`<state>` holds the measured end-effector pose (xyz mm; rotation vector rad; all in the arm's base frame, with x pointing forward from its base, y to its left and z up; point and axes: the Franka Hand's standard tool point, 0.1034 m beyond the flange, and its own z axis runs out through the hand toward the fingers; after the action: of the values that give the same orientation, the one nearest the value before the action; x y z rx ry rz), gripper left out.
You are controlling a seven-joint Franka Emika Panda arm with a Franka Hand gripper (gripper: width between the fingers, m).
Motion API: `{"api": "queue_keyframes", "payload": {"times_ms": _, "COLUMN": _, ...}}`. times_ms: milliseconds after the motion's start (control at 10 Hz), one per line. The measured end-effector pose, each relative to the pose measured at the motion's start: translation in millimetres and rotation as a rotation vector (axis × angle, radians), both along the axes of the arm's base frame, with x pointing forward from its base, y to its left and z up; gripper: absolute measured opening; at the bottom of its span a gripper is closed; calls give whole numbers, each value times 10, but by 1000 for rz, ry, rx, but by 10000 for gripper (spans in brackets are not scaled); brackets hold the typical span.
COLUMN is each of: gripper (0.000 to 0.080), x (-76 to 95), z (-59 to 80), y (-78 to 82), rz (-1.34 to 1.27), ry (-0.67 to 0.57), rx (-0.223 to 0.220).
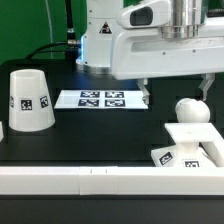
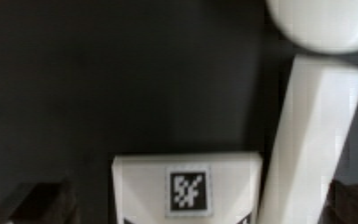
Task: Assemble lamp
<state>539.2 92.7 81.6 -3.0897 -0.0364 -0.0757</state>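
While the gripper (image 1: 176, 93) is hanging with its 2 fingers spread apart, gripping nothing, the bulb post (image 1: 190, 112) is sitting just beneath it by the base (image 1: 188, 150), at the exterior view's right. The shade (image 1: 30, 100) is standing well apart at the left.

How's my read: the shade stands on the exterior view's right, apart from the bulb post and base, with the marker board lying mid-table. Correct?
One thing is off: the shade stands on the exterior view's left, not its right, as that view shows. It is apart from the bulb post and base, and the marker board lies mid-table.
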Motion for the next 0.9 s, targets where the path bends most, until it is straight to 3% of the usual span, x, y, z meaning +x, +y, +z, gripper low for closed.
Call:
{"api": "queue_keyframes", "payload": {"times_ms": 300, "gripper": 698, "x": -152, "z": -64, "y": 322, "rz": -37, "ry": 32, "rx": 22}}
{"api": "queue_keyframes", "payload": {"times_ms": 700, "gripper": 698, "x": -163, "z": -76, "y": 300, "rz": -24, "ry": 57, "rx": 18}}
{"api": "queue_keyframes", "payload": {"times_ms": 900, "gripper": 698, "x": -221, "z": -105, "y": 274, "rz": 10, "ry": 212, "rx": 7}}
